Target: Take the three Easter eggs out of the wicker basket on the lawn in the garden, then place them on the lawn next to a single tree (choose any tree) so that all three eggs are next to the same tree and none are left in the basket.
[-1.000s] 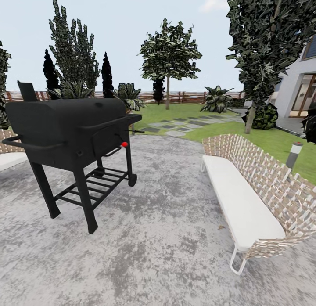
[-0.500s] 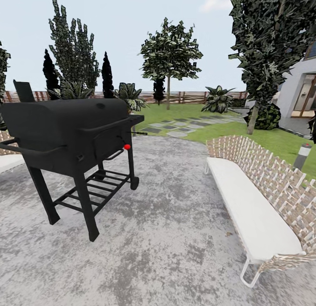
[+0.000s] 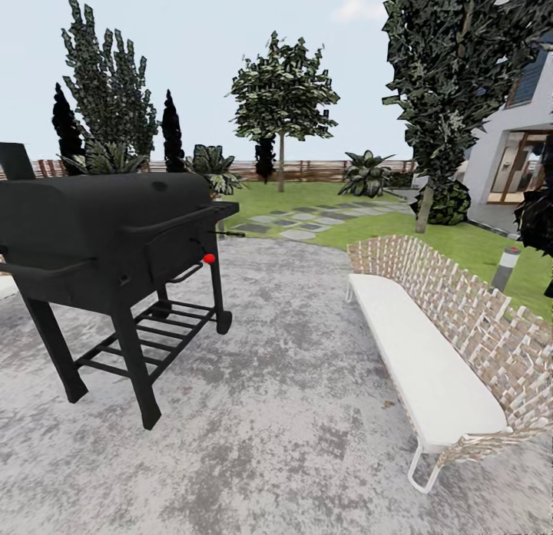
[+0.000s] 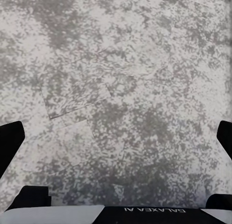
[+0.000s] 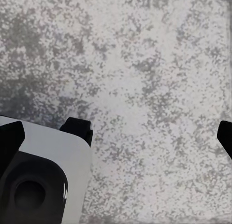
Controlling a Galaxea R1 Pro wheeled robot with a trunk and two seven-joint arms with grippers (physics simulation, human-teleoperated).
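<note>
The Easter eggs and the wicker basket are out of view. Beyond the grey patio (image 3: 292, 412) lies the green lawn (image 3: 338, 191). On it, far back, stands a tree (image 3: 281, 165) with a thin pale trunk and a leafy crown. A second, larger tree (image 3: 422, 209) rises at the right near the house. The brown slat fence (image 3: 311, 169) closes the garden behind them. My left gripper (image 4: 116, 137) hangs open over bare patio stone, and so does my right gripper (image 5: 116, 137), with nothing between the fingers of either.
A black barbecue grill (image 3: 115, 228) on legs stands close at the left. A woven bench with a white seat (image 3: 422, 351) runs along the right. Stepping slabs (image 3: 303, 222) cross the grass ahead. A short bollard lamp (image 3: 504, 268) and the house (image 3: 511, 155) are at the right.
The whole head picture has shifted left and slightly down, so the camera has moved. The grill, bench and trees keep their places relative to one another.
</note>
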